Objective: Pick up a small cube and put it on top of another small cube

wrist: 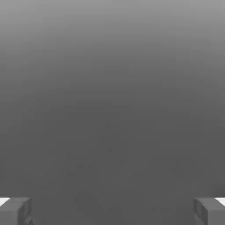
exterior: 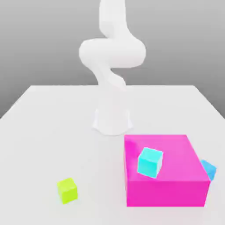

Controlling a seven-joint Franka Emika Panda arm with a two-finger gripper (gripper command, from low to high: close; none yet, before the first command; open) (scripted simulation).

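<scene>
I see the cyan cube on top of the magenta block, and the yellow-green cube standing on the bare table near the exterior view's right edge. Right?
Not quite: the yellow-green cube stands toward the exterior view's left. The rest holds.

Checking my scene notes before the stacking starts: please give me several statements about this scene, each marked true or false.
1. The cyan cube sits on top of the pink box. True.
2. The green cube rests on the pink box. False: it is on the table.
3. The pincer is open. True.
4. The blue cube is stacked on the cyan cube. False: it is beside the pink box, at the exterior view's right.
</scene>
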